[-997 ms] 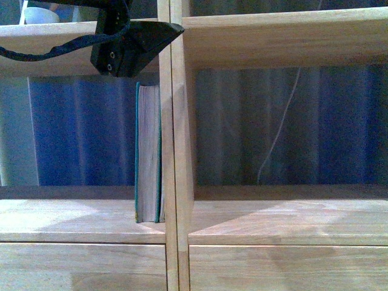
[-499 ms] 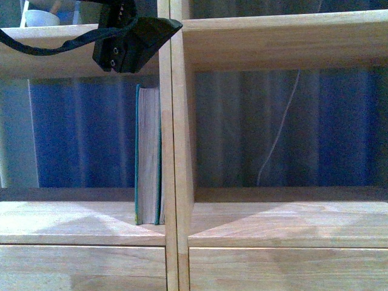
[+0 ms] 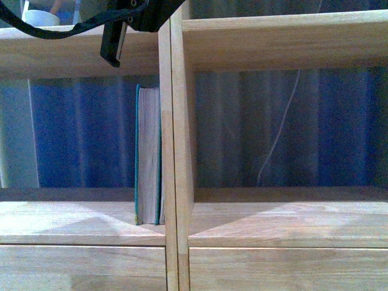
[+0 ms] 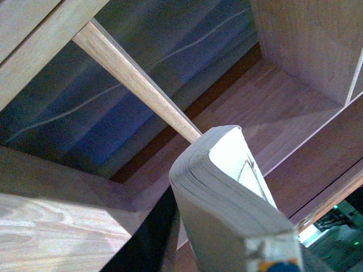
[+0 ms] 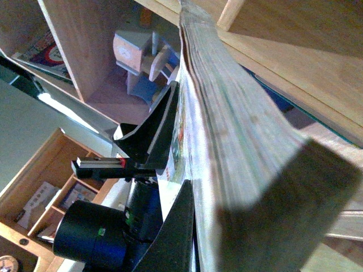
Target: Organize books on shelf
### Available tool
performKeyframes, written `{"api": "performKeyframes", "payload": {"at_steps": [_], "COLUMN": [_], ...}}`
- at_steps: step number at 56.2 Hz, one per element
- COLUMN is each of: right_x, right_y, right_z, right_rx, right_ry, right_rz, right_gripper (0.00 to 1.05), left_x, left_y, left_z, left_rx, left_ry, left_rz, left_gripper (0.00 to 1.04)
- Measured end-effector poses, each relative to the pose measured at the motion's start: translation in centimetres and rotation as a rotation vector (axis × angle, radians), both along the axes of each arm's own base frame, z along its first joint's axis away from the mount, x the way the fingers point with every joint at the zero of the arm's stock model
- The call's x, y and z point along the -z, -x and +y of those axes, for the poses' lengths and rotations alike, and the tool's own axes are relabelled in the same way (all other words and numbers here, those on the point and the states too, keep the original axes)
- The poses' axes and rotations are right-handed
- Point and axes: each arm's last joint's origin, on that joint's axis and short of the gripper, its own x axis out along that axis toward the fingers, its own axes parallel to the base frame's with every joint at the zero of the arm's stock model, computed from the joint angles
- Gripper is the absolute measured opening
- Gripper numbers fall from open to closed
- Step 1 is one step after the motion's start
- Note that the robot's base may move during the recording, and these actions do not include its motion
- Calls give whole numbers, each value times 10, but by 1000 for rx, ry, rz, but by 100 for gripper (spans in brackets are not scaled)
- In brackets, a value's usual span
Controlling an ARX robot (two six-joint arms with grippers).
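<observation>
The white paperback fills the left wrist view, page edge and white cover towards the camera, held in front of a wooden compartment of the shelf. My left gripper is shut on it, one dark finger against its side. My right gripper is also shut on the paperback, with a black finger along the cover. In the front view the thick teal book stands upright against the shelf's double central upright. Black gripper parts hang at the top edge above it.
A white cup sits on the upper board at the left. Blue curtain and a white cable show behind the open compartments. Drawer fronts run below. A darker cabinet stands off to one side.
In the front view the black gripper parts have risen and now sit mostly beyond the top edge. The teal book has not moved.
</observation>
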Motion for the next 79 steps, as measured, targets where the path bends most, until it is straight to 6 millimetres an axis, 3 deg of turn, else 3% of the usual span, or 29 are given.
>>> {"api": "performKeyframes", "payload": {"at_steps": [5,26,49,58,79], "right_x": [3,4,8,14,30], "right_y": [-1,-2,-5,-17,-34], "right_z": [1,1,2,-12,-41], "right_rx": [0,7,50,184,519], "right_ry": [7,12,66,156,431], "right_rz": [9,20,40,34,-72], "right_gripper": [7,7,74,99,98], "left_x": [-1,0,4,2,-11], "left_y": [1,0,-4,-7,-3], "left_z": [0,-1,5,20,67], "left_rx": [8,-2,-48,-102,-247], "left_ry": [24,24,-37,-82,-202], "left_rz": [18,36,40,33,-20], "left_gripper": [17,17,17,17,17]}}
